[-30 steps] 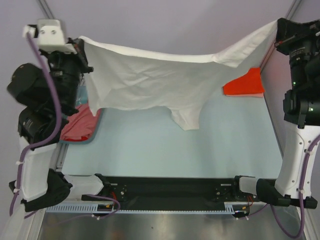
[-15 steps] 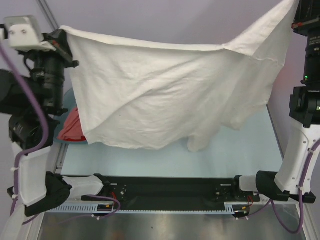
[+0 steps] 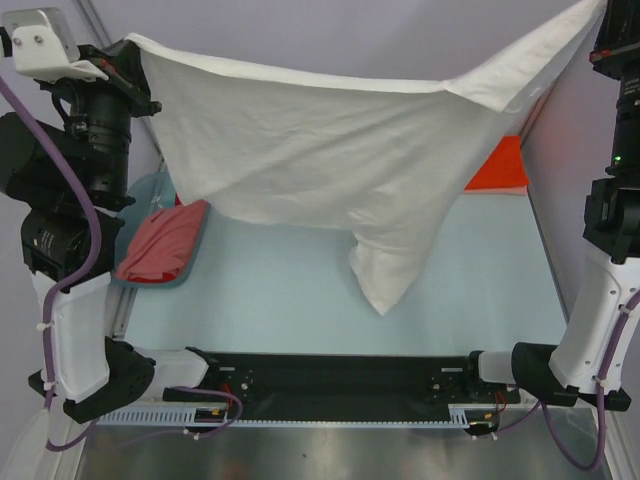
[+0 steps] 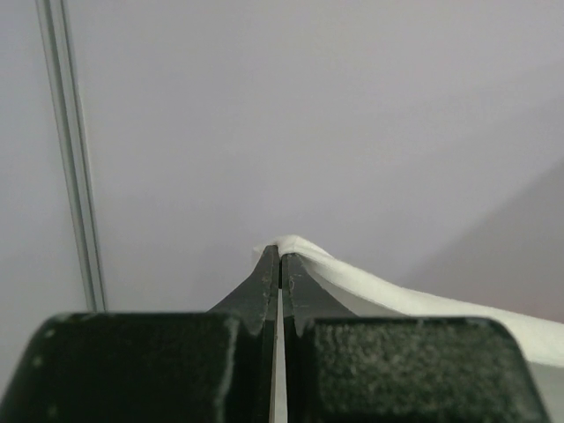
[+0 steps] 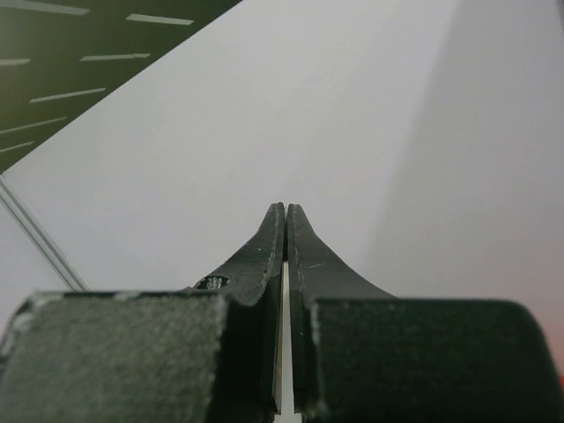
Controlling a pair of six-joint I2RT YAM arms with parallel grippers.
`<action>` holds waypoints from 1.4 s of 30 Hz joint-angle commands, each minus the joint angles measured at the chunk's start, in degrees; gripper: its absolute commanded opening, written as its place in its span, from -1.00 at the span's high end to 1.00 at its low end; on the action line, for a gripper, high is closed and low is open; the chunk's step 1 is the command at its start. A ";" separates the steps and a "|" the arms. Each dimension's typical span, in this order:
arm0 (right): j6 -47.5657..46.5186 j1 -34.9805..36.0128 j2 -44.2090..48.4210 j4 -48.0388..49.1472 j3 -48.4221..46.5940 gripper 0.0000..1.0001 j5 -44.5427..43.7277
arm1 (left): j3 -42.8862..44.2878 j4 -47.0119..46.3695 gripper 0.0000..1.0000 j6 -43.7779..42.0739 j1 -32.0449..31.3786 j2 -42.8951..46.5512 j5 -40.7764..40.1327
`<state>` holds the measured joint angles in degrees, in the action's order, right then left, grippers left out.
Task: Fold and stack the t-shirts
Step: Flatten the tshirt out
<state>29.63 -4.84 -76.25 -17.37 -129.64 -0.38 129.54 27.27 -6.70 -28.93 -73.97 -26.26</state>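
Left fingers (image 4: 267, 284), at 10 o'clock, clench one corner of the white t-shirt (image 3: 320, 150). A pink t-shirt (image 3: 160, 245) lies in a basin (image 3: 148, 192) at 9 o'clock. The white one hangs spread above the desk (image 3: 300, 300), across to the right fingers (image 5: 271, 242), clenched on its other corner at 2 o'clock. An orange-red t-shirt (image 3: 500, 165) lies there too.

Black-and-white arms (image 3: 75, 330) trailing purple cables (image 3: 44, 330).

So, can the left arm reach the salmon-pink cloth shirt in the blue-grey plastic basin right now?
Probably not yet: the left gripper is shut on a corner of the large white cloth t-shirt, held up high. The pink shirt lies uncovered.
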 commanded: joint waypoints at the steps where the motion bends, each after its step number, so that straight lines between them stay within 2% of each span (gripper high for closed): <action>1: -2.12 -0.70 0.56 -1.19 -1.68 1.00 -0.32 | -0.66 -2.03 0.99 6.35 1.24 5.39 4.18; 4: -3.26 -0.70 6.80 2.85 2.89 1.00 -4.34 | -4.37 -7.04 0.99 4.69 1.33 11.64 2.99; 6: -2.83 -0.70 6.12 4.79 4.22 1.00 -6.03 | -3.07 -7.84 0.99 3.37 1.33 10.27 3.23; 7: -2.12 -0.70 4.81 5.14 3.79 1.00 -5.60 | -1.15 -6.62 0.99 2.49 1.24 5.38 4.10; 8: -1.16 -0.70 3.14 3.93 1.26 1.00 -4.72 | 4.09 -4.61 0.99 2.39 1.24 2.11 5.16; 9: -0.28 -0.70 0.95 2.35 -1.46 1.00 -3.58 | 4.93 -2.68 0.99 2.57 1.24 0.51 5.52; 12: 0.61 -0.70 -1.72 -1.97 -7.97 1.00 -0.15 | 5.72 0.05 0.99 6.16 1.24 3.56 6.57; 14: -2.11 -0.69 3.10 0.55 -5.55 1.00 -1.80 | 0.22 -2.46 0.99 6.35 1.24 11.52 5.35; 15: -2.38 -0.70 4.86 2.84 -0.31 1.00 -4.42 | -3.55 -9.01 0.99 6.35 1.33 14.10 4.56; 16: -2.47 -0.70 6.36 5.04 2.00 1.00 -5.50 | -6.20 -10.99 0.99 4.87 1.24 14.82 4.47; 17: -2.21 -0.70 6.03 7.06 2.72 1.00 -5.85 | -5.96 -11.18 0.99 3.81 1.24 13.95 3.86; 18: -1.86 -0.70 4.46 6.65 2.47 1.00 -5.16 | -3.35 -6.66 0.99 3.28 1.24 8.12 2.63; 20: -0.37 -0.70 -0.97 2.80 -1.65 1.00 -3.23 | 4.54 -1.01 0.99 2.22 1.33 2.11 4.54; 23: -0.71 -0.61 -1.20 -0.48 -6.59 1.00 -0.15 | 1.34 -3.09 0.99 6.08 1.33 4.62 7.01; 26: -2.47 -0.70 3.46 6.86 1.66 1.00 -4.26 | -2.44 -9.74 0.99 4.25 1.33 8.32 5.17; 27: -3.08 -0.78 3.21 7.52 2.20 1.00 -6.02 | -1.49 -9.69 0.99 1.72 1.24 7.10 4.30; 28: -3.35 -0.87 1.82 7.43 1.51 1.00 -5.95 | 3.66 -8.38 0.99 0.56 1.33 2.39 2.90; 30: -2.65 -1.05 -3.78 2.63 -4.45 1.00 -3.42 | 5.21 -5.82 0.99 1.15 1.42 -0.81 3.76; 32: -2.38 -1.22 -5.14 -2.73 -10.08 1.00 -0.95 | 6.16 -3.12 0.99 4.75 1.42 0.67 5.42; 33: -3.77 -1.22 -2.53 -2.33 -8.88 1.00 -0.50 | 5.73 -3.44 0.99 6.24 1.42 2.07 5.69; 34: -4.31 -1.22 0.20 -0.93 -6.35 1.00 -1.37 | 0.42 -5.28 0.99 6.35 1.42 4.43 5.61; 36: -5.10 -1.31 4.34 6.88 4.16 1.00 -6.44 | -5.23 -13.10 0.99 5.04 1.33 9.28 4.47; 37: -5.71 -1.31 4.88 8.56 5.44 1.00 -7.52 | -4.13 -13.38 0.99 3.90 1.33 8.50 3.33; 38: -5.63 -1.40 3.75 7.62 4.93 1.00 -7.70 | -1.07 -9.20 0.99 3.02 1.42 3.36 2.54; 40: -4.33 -1.66 -1.42 2.03 -1.02 1.00 -4.90 | 9.09 -3.04 0.99 2.74 1.94 -2.03 4.80; 42: -3.35 -1.75 -2.68 -0.21 -6.21 1.00 -0.86 | 6.89 -2.91 0.99 6.15 1.95 0.22 6.66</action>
<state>26.13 -6.00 -76.66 -17.54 -130.15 -3.18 134.65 24.18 -2.37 -27.86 -73.91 -20.71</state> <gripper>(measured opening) 0.012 0.008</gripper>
